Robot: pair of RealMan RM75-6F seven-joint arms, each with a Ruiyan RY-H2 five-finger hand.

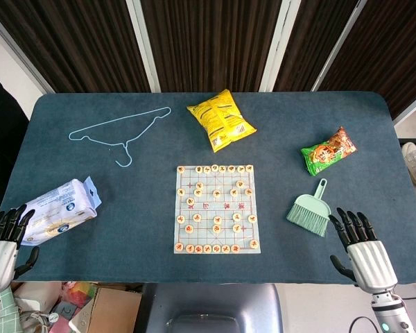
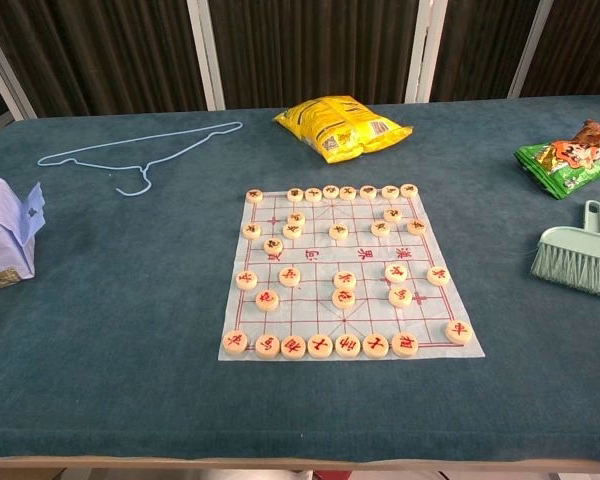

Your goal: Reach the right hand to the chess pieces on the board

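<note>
Chess pieces [image 2: 344,280], round pale discs with red or dark characters, lie scattered across one thin gridded board [image 2: 350,272]. Right hand [image 1: 360,243] and left hand [image 1: 5,239] hover above the bench [image 1: 125,194] edge, both released with fingers apart.

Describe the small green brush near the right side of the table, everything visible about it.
The brush is a small mint-green hand broom, plastic by its look, with a short handle ending in a hanging hole and a wide fan of pale green bristles. It lies flat on the blue table cloth, handle pointing toward the green snack bag, bristles toward the near edge. It sits right of the chessboard, apart from it. The right robot hand is close beside the bristles and does not appear to touch them.
</note>
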